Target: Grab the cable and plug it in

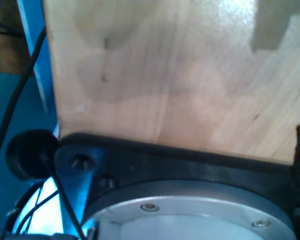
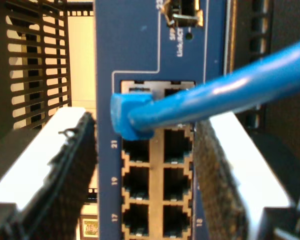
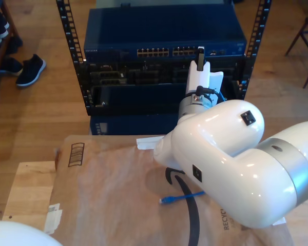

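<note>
The cable is thin and bright blue with a glossy round jacket, and its translucent-blue plug sits against the face of the blue network switch, at the upper row of ports just above the port marked 21; whether it is fully seated I cannot tell. My second gripper stands part open in front of the switch, its two white fingers with dark ribbed pads flanking the port block, and the cable runs between them without either pad touching it. In the exterior view the cable's other end lies loose on the brown paper covering the table, in front of the switch and well apart from it, partly hidden behind the large white arm. The switch sits at the top of a black rack, with darker units stacked under it in the same frame. Readable writing on the switch face includes the port numbers 21, 19, 17 and 18, and "Link/ACT" beside a small slot near the top. The paper bears a printed box icon and part of a word beginning "RECY". Whether my first gripper is open or closed I cannot tell; its wrist view shows a pale wooden board and a round metal flange.
</note>
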Robot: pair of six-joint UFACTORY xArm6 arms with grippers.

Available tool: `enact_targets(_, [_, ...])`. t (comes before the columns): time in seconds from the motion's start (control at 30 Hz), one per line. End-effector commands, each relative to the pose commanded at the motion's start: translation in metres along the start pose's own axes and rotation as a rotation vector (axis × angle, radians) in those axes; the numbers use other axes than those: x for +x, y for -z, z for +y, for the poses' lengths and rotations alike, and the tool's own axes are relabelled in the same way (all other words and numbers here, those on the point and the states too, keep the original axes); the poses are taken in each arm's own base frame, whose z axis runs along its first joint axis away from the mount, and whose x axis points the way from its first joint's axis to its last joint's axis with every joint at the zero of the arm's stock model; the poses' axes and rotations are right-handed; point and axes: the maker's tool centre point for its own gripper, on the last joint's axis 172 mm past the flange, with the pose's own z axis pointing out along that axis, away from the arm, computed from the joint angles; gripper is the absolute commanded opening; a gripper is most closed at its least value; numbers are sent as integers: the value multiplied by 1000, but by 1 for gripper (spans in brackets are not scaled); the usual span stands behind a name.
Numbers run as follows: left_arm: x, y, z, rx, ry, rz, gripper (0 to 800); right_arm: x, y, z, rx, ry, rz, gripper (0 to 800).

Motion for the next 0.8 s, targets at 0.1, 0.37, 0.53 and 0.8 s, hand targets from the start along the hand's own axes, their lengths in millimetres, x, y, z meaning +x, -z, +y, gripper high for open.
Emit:
enact_targets(0.1, [0,0,0,0,0,0,800,4,-1,1,-2,2,6,287])
enact_targets(0.37, [0,0,0,0,0,0,800,10,5,-1,-12,9,9,261])
enact_targets(0.53, [0,0,0,0,0,0,800,10,5,-1,-12,9,9,185])
enact_targets(0.8, [0,0,0,0,-2,0,800,14,8,7,-27,-12,10,7])
